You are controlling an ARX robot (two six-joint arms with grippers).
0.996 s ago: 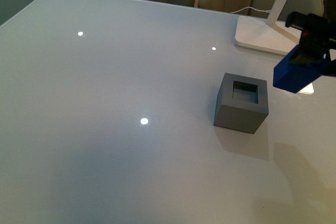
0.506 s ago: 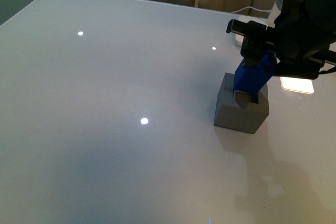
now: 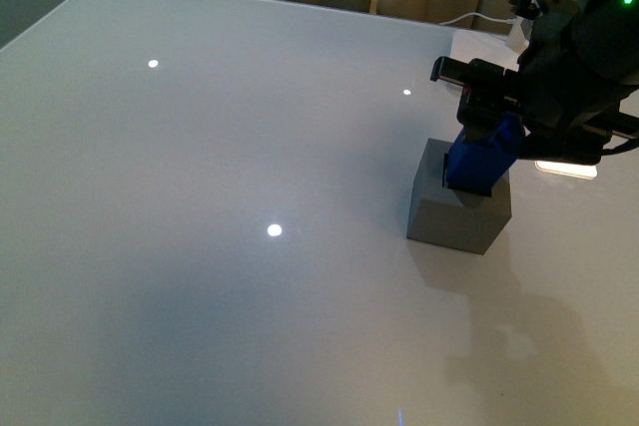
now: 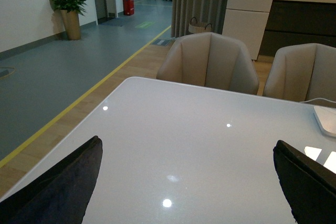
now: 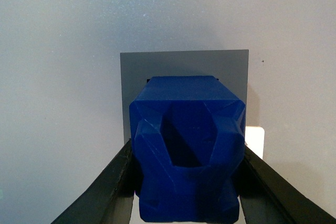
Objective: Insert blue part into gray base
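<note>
The right hand [image 3: 483, 143] is closed on the blue part [image 3: 481, 165], one dark finger [image 5: 113, 187] pressed to each side of it. In the right wrist view the part [image 5: 186, 129] fills the gap between the two fingers, and its looped, lumpy end faces the camera. The part hangs below the hand, leaning a little, and its lower end meets the top face of the gray base [image 3: 454, 212]. From the wrist, the base [image 5: 184, 64] lies directly beyond the part. Only thin dark slivers of the square hole show around the part's far edge, so how deep the part sits in the hole cannot be told. The base stands on the white table [image 3: 250, 147], straight under the hand, and neither finger appears to touch it.

The left hand [image 4: 181, 192] shows only in its own wrist view. Its two dark fingers [image 4: 58, 187] are spread wide apart with nothing between them. They hover above bare table, and beige chairs [image 4: 210, 61] stand past the table's far edge, ahead of the hand.
</note>
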